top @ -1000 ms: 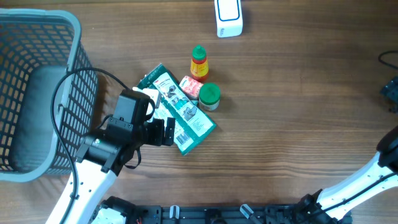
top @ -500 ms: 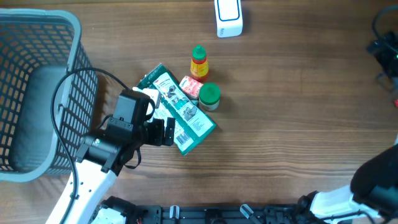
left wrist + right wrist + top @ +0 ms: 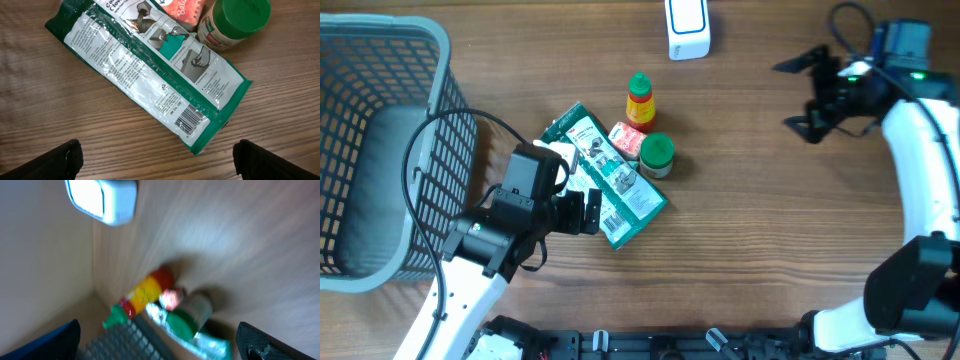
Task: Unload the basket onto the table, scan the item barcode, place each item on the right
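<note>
The left hand [image 3: 582,212] is open, its fingers spread wide at the edge of the green and white packet [image 3: 610,180]. The packet lies flat on the bench [image 3: 770,220], and its barcode [image 3: 191,118] faces up near one end. The right hand [image 3: 798,95] is open too and holds nothing. It is well apart from the packet, to the side of the white scanner [image 3: 687,28].

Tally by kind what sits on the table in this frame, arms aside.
Bottle: 1
Jar: 1
Flat packet: 1
Small pink pack: 1
White scanner: 1
Basket: 1
Total: 6
</note>
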Robot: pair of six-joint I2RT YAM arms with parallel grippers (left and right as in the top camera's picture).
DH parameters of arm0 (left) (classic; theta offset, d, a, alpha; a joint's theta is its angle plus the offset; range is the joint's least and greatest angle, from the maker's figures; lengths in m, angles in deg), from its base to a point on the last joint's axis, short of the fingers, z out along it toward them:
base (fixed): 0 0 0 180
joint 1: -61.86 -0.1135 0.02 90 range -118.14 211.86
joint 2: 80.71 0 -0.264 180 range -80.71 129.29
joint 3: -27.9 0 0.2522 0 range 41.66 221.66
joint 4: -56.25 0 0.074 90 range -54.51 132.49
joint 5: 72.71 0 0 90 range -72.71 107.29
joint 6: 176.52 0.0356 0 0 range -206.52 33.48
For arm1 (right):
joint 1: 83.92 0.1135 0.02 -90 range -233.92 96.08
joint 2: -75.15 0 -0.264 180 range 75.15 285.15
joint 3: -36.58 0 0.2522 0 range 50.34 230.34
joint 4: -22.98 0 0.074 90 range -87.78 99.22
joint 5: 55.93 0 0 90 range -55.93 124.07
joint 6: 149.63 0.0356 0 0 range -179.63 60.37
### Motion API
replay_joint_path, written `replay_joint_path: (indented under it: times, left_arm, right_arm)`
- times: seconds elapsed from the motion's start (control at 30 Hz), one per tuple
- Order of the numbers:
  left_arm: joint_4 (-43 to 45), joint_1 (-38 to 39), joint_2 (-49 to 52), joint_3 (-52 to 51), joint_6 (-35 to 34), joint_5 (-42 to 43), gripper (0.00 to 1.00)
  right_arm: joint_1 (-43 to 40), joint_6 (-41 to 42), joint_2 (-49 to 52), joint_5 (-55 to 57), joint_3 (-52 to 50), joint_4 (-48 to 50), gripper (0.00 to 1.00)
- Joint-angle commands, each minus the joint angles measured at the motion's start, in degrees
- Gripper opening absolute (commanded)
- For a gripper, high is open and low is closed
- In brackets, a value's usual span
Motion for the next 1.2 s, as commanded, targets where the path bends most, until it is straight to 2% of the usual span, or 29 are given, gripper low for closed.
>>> replay_joint_path:
  times: [0.0,0.2,0.3,0.37,0.5,0.57,0.67,0.9,1.17]
  left_arm:
    - [0.0,-0.3,0.0,-0.2,1.0,0.9,1.0]
    - [0.0,-0.3,0.0,-0.2,1.0,0.9,1.0]
    - [0.0,-0.3,0.0,-0.2,1.0,0.9,1.0]
    - [0.0,-0.3,0.0,-0.2,1.1,0.9,1.0]
    - [0.0,-0.3,0.0,-0.2,1.1,0.9,1.0]
    - [0.0,-0.3,0.0,-0.2,1.1,0.9,1.0]
    - [0.0,-0.3,0.0,-0.2,1.1,0.9,1.0]
    - [0.0,-0.3,0.0,-0.2,1.1,0.9,1.0]
    - [0.0,-0.3,0.0,-0.2,1.1,0.9,1.0]
  right_arm:
    - [8.2,15.3,0.7,2.7,0.0,-0.2,1.0]
    - [21.9,30.5,1.7,13.2,0.0,-0.2,1.0]
    - [26.0,29.5,3.2,15.8,0.0,0.6,1.0]
    - [27.9,25.4,4.6,17.4,0.0,1.6,1.0]
    - [31.4,6.5,7.9,25.9,0.0,4.0,1.0]
    - [32.9,-0.4,9.4,31.7,0.0,3.8,1.0]
    - [34.3,-4.8,10.4,33.8,0.0,4.7,1.0]
    - [36.7,-8.5,11.0,37.7,0.0,6.5,1.0]
    - [39.8,-19.7,14.5,37.6,0.0,9.0,1.0]
